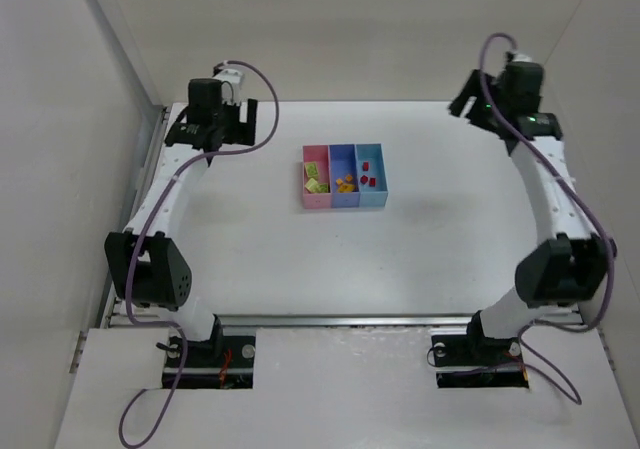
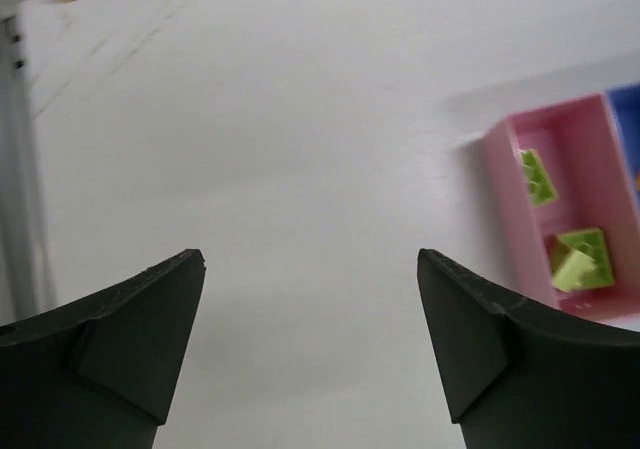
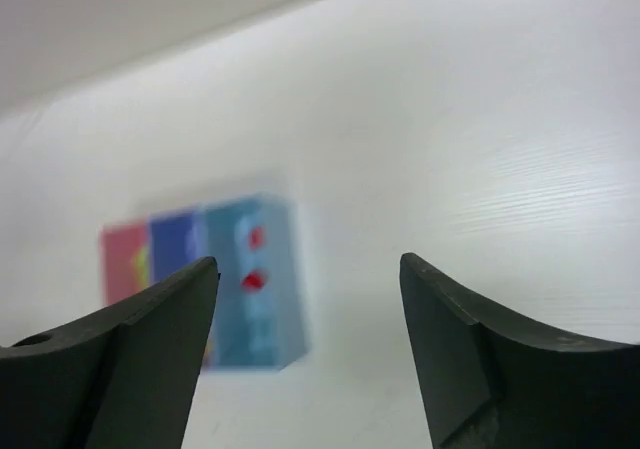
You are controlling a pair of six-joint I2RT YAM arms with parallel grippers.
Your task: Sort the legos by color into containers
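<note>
White matte table (image 1: 400, 259), smooth, with no loose brick seen on the near stretch. Mid-table, three joined open-topped bins of thin glossy plastic, rectangular: lime bricks (image 1: 315, 177) in the pink bin (image 1: 316, 155), orange bricks (image 1: 346, 182) in the mid-blue bin (image 1: 343, 155), red bricks (image 1: 366, 179) in the light-blue bin (image 1: 373, 197); all tiny, hard and angular, some clumped. Farther back, left claw (image 2: 310, 259) and right claw (image 3: 308, 264), dark wedge-shaped fingers, both spread wide and empty, well apart from the bins. Sorting judged done: scan for strays, keep claws high, avoid nudging the light bin walls.
</note>
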